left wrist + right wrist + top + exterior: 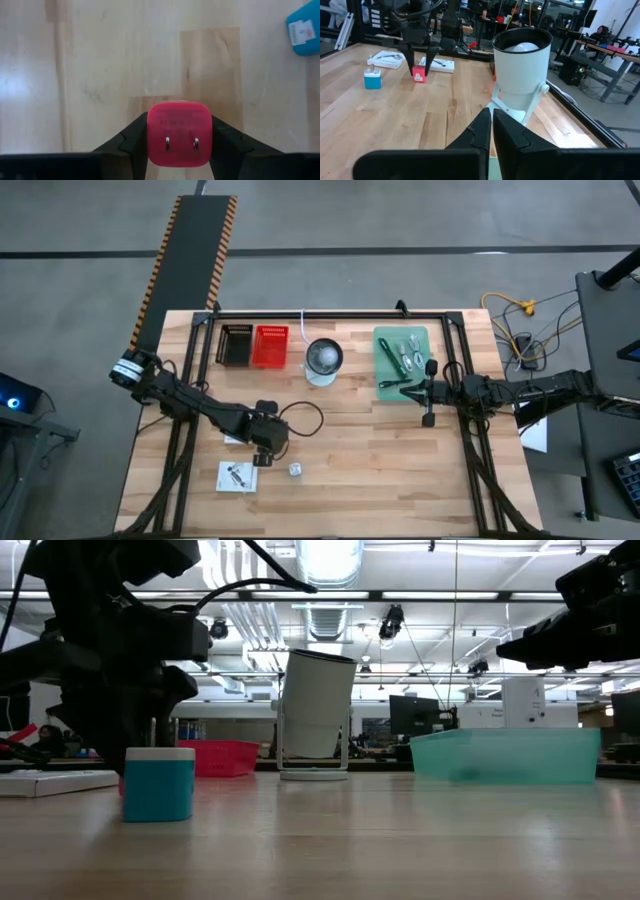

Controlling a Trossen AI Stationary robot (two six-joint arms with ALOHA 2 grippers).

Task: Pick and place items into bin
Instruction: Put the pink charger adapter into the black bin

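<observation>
Right now we have the left gripper (179, 145) clamped on a red plug adapter (179, 133) just above the near-left tabletop, so we should keep it squeezed and carry it to the far red bin (269, 345). Meanwhile our right gripper (491, 131), fingers together, waits by the green tray (401, 358) at the far right

This is a robotics lab or industrial workshop. The butcher-block table (370, 450) stands on a bare grey concrete floor (400, 220), with a hazard-striped black ramp (190, 260) running off its far edge and yellow cables (515, 310) trailing beside it. Beyond the table, past the left gripper (422, 55), stand more workbenches (600, 52) loaded with gear, computer monitors (415, 715) and metal framing (350, 22). Overhead run exposed ducts (325, 615), pipes and rows of strip lights (420, 595). A seated person (602, 32), probably at a desk, shows far off.
</observation>
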